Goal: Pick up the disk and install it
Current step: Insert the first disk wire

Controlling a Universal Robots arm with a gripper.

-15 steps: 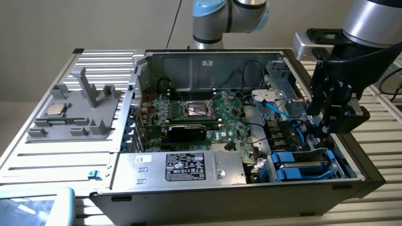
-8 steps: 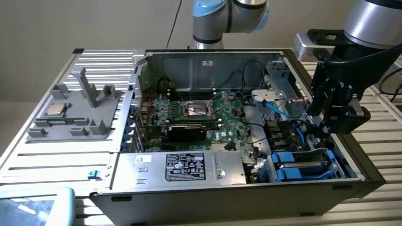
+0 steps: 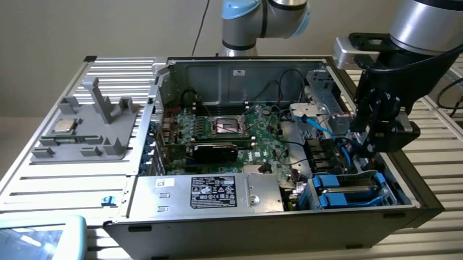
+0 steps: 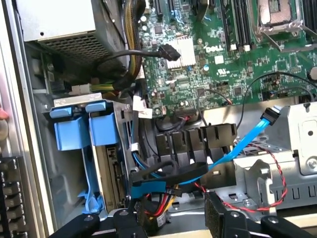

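The disk [image 3: 348,190] shows as a silver-grey drive in a bright blue carrier. It sits in the drive bay at the front corner of the open computer case [image 3: 405,179], on the exterior view's right. The wrist view shows its blue carrier tabs [image 4: 81,126] standing on edge in the bay. My gripper [image 3: 378,142] hangs above the case's right side, just behind the bay and apart from the disk. Its black fingers [image 4: 218,215] stand open with nothing held between them, over a bundle of cables.
A blue data cable [image 4: 247,139] and red-black wires [image 4: 277,168] run under the gripper beside a metal bracket [image 4: 297,134]. The motherboard [image 3: 239,130] fills the case's middle. A silver power supply [image 3: 210,192] lies in front. A grey fixture [image 3: 87,130] holding a CPU chip [image 3: 65,125] stands outside, left.
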